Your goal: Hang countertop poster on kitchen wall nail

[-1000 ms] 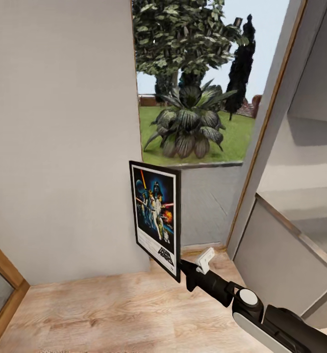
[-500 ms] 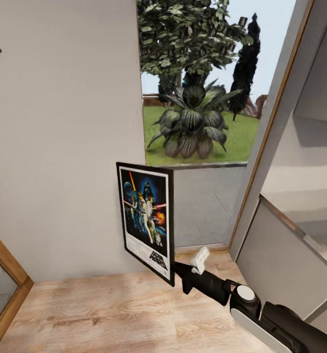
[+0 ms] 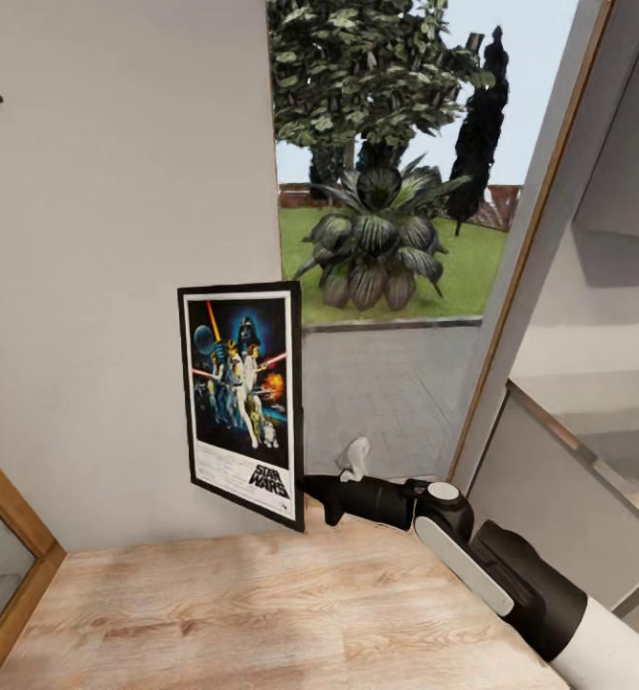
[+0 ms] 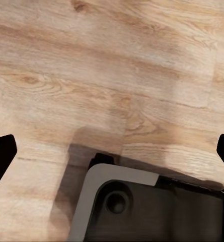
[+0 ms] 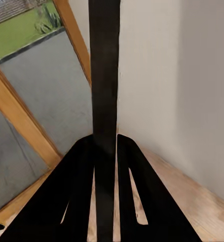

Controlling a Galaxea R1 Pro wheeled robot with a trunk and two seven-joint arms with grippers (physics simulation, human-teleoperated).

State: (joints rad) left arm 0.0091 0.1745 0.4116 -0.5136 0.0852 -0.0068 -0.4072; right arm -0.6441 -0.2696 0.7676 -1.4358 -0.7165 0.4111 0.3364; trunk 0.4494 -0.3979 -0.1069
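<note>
The poster [image 3: 241, 402] has a black frame, a white border and dark blue colourful artwork, the wall [image 3: 118, 240] is pale grey, and the floor [image 3: 262, 613] is light wood-grained.

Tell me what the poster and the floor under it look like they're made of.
The poster: a glossy printed sheet with a white border inside a thin black frame, probably plastic or painted wood; its edge looks flat and rigid between the right gripper fingers. The floor: light wood planks, matte, with visible grain and knots.
</note>
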